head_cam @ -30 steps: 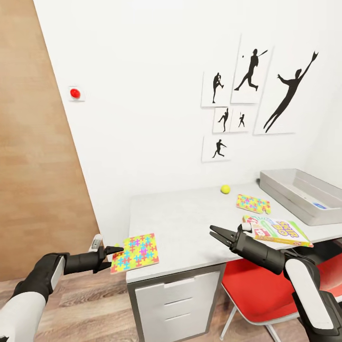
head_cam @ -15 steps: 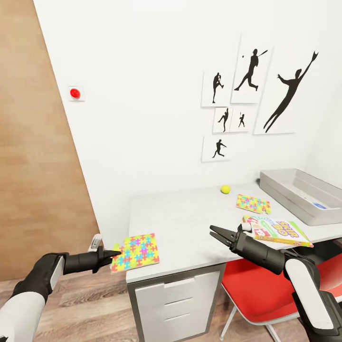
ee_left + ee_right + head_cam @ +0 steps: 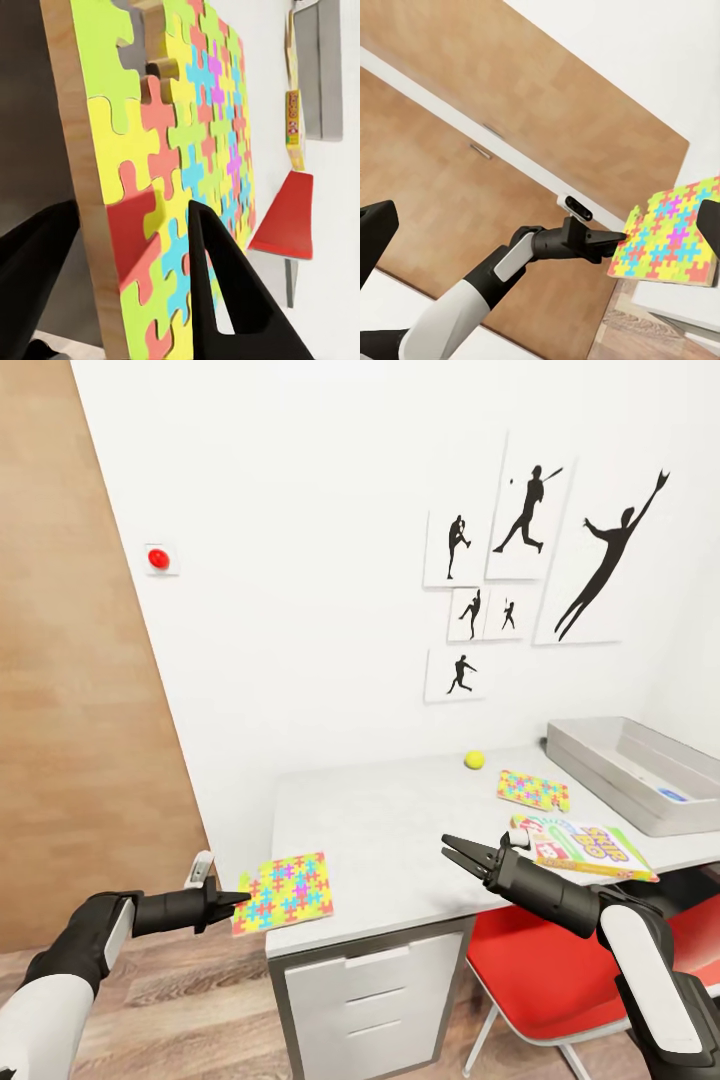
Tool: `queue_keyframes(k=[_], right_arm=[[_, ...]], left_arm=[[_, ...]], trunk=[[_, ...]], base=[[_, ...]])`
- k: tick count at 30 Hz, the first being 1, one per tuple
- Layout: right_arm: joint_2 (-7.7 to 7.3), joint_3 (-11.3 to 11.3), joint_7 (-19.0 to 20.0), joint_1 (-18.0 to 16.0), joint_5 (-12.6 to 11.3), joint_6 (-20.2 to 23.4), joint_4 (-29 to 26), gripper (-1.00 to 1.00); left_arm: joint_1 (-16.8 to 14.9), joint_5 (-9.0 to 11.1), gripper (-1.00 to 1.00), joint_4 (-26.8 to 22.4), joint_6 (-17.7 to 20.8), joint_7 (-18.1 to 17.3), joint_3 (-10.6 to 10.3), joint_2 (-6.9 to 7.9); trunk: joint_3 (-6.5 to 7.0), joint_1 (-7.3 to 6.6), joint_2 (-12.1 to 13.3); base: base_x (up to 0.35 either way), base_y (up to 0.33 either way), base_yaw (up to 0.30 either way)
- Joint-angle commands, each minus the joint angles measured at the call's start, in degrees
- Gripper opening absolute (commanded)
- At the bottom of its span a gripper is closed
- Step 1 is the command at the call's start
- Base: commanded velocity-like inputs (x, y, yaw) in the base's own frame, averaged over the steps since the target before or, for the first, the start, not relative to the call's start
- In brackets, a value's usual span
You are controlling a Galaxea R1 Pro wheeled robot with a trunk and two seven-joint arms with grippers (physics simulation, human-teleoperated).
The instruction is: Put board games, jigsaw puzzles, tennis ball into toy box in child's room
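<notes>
The left pincer (image 3: pixel 240 900) grips the edge of a thin pastel mosaic jigsaw slab (image 3: pixel 285 891) overhanging the white worktop's (image 3: pixel 400 840) near-left corner. The right pincer (image 3: pixel 452 850) hovers over the worktop with jaws spread, empty. At the worktop's far right sits the shallow light-grey toy bin (image 3: pixel 640 770).

We see bright, even, diffuse lighting with no glare. Soft shadows lie under the table (image 3: pixel 400 830) edge and beneath the jigsaw puzzle (image 3: pixel 187 150) in the left wrist view. All renders are sharp, though straight lines tilt toward frame edges.
</notes>
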Motion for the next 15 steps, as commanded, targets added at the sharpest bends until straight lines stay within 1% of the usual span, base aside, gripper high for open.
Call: queue_keyframes(k=[1,10,12,14,15], right_arm=[[0.00,-0.1,0.3,0.0,0.3,0.3,0.0,1.00],[0.00,-0.1,0.3,0.0,0.3,0.3,0.0,1.00],[0.00,-0.1,0.3,0.0,0.3,0.3,0.0,1.00],[0.00,-0.1,0.3,0.0,0.3,0.3,0.0,1.00],[0.00,-0.1,0.3,0.0,0.3,0.3,0.0,1.00]], left_arm=[[0.0,-0.6,-1.00,0.0,0.3,-0.4,0.2,-0.02],[0.0,-0.6,-1.00,-0.2,0.4,-0.6,0.2,0.03],[0.0,-0.6,-1.00,-0.2,0.5,-1.8,0.1,0.04],[0.0,-0.6,-1.00,-0.3,0.5,-4.3,0.0,0.09],[0.0,-0.7,-1.00,-0.5,0.5,-5.7,0.0,0.15]], trunk=[[0.12,-0.23,0.4],[1.74,-2.20,4.0],[2.10,-2.64,4.8],[2.46,-3.08,5.6],[2.46,-3.08,5.6]], base=[[0.000,0.000,0.000],[0.000,0.000,0.000],[0.000,0.000,0.000],[0.000,0.000,0.000],[0.000,0.000,0.000]])
